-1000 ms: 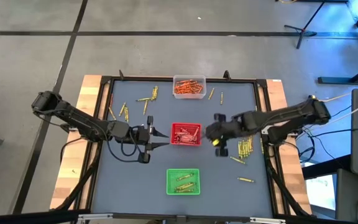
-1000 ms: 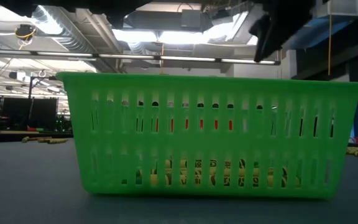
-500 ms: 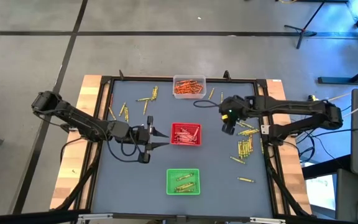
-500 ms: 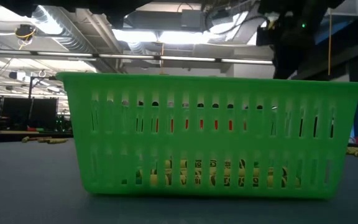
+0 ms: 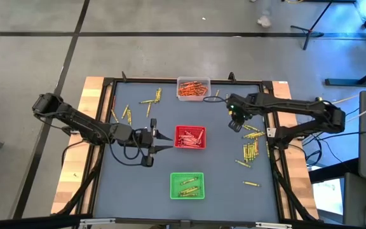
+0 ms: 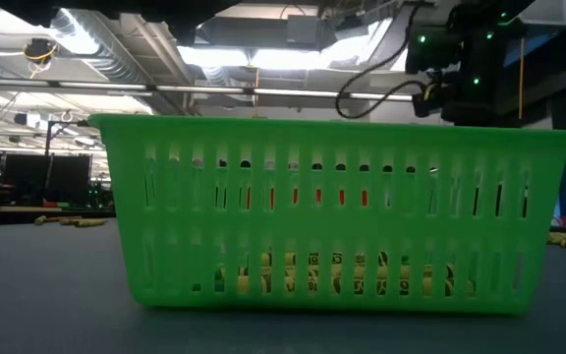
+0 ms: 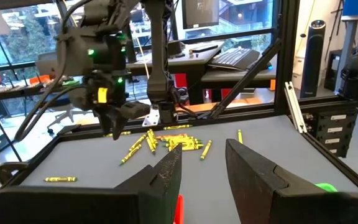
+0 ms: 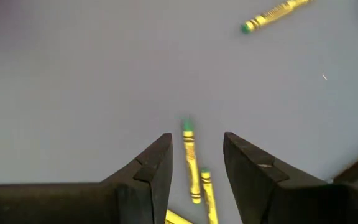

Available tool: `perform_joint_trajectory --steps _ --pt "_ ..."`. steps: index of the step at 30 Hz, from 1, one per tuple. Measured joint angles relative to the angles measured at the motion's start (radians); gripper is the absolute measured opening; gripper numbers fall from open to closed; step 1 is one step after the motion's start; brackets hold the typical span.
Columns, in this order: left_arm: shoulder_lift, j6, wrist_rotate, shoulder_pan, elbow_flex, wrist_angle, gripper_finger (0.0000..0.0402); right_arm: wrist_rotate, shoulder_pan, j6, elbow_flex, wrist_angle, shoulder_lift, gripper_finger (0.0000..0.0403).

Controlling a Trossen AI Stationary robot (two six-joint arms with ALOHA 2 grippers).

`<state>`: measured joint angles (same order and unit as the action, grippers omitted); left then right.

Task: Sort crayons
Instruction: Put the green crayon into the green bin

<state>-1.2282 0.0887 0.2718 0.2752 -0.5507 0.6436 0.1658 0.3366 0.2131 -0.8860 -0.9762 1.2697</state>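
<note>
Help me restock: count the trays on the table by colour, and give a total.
Clear tray, holding orange crayons: 1
Red tray: 1
Green tray, holding yellow-green crayons: 1
Total: 3 trays

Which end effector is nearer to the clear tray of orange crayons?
The right end effector: it hovers just to the side of the clear tray. The left end effector waits farther off, beside the red tray.
</note>
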Motion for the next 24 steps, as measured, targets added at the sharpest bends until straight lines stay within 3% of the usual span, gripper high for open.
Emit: perform_joint_trajectory --steps 13,17,24 --pt "0.000 0.000 0.001 0.000 0.000 0.000 0.0109 -0.048 0.191 -0.060 0.000 -0.072 0.097 0.0140" --pt "0.000 0.000 0.001 0.000 0.000 0.000 0.0109 -0.057 0.194 -0.160 0.000 -0.068 0.141 0.0140" --pt "0.000 -0.001 0.001 0.000 0.000 0.000 0.0109 -0.168 0.193 -0.203 0.043 -0.003 0.198 0.0140"
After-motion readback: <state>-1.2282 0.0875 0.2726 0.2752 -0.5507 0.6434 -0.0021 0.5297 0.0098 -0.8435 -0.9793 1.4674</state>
